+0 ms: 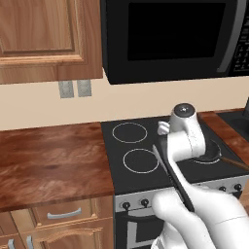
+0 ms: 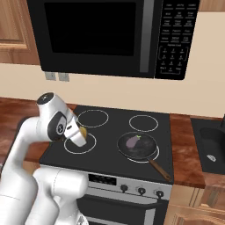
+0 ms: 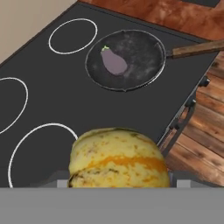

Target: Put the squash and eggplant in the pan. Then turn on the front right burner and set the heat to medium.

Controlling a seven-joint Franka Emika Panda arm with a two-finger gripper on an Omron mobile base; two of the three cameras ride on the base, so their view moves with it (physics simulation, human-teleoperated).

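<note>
Claw (image 2: 83, 132) grips squash (image 3: 119, 158); eggplant (image 3: 113, 61) in pan (image 3: 140, 70).

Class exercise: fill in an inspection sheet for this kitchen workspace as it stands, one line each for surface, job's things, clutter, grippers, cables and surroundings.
Surface: black glass cooktop with four white ring burners, set in a wood counter.
Job's things: eggplant lies in the pan, which sits on the front right burner; squash is in the gripper, above the front left ring.
Clutter: nothing seen.
Grippers: gripper closed on the squash.
Cables: nothing seen.
Surroundings: microwave overhead, stove knobs on the front panel, wall outlets, wood cabinets, a sink to the right.
</note>
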